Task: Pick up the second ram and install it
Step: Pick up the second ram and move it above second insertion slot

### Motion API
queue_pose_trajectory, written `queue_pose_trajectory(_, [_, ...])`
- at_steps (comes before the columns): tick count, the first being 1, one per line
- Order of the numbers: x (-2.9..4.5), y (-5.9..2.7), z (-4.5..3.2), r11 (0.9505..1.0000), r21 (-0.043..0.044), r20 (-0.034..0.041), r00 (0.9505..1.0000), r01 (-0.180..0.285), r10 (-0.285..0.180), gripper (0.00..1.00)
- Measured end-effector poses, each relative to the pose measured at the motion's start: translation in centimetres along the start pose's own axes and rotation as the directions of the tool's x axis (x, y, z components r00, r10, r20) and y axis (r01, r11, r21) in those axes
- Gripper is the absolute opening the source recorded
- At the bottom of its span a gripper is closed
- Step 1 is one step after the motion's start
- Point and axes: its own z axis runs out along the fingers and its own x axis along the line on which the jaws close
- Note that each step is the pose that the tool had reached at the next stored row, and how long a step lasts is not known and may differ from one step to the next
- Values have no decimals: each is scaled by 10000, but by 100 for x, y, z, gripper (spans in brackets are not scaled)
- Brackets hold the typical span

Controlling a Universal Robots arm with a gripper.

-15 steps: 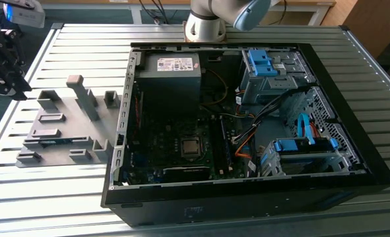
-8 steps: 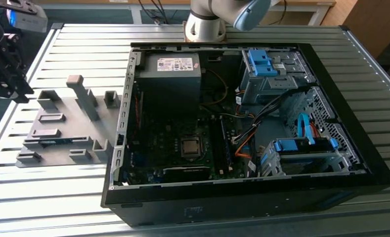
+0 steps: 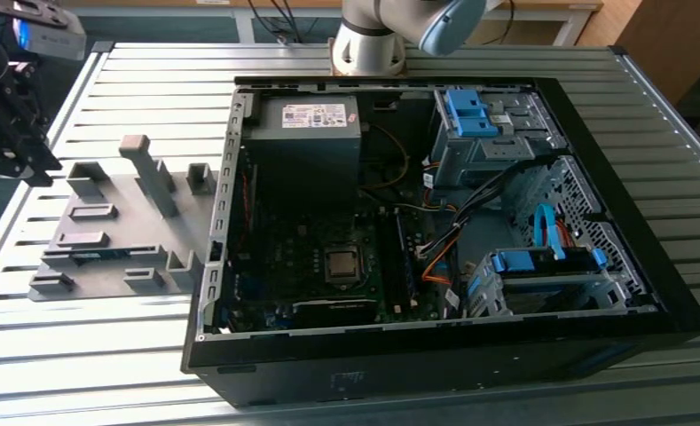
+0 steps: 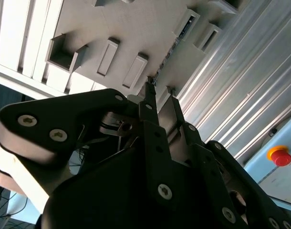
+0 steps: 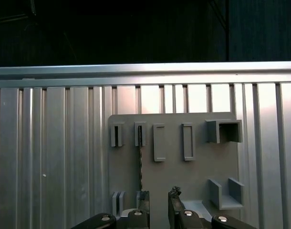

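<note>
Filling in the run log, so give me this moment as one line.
end effector: open, empty, over grey holder tray | RAM stick: resting in tray slots, not gripped | pick: not yet done

I see a silver bench (image 3: 148, 71), ribbed in long parallel slats. The holder plate (image 3: 107, 240) and its blocks are plain matte grey, and the second ram (image 3: 95, 255) shows as a green-blue strip. The computer case (image 3: 444, 373) is black, with bright blue drive brackets (image 3: 468, 111) and orange cables (image 3: 438, 266). My end effector (image 4: 161, 89) is black with silver screw heads. The emergency stop button (image 4: 280, 156) is red on yellow.
</note>
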Motion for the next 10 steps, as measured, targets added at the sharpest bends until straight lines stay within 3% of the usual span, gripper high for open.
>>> queue_pose_trajectory(10, [1,-1,29,10000,-1,0,10000,0,0,30])
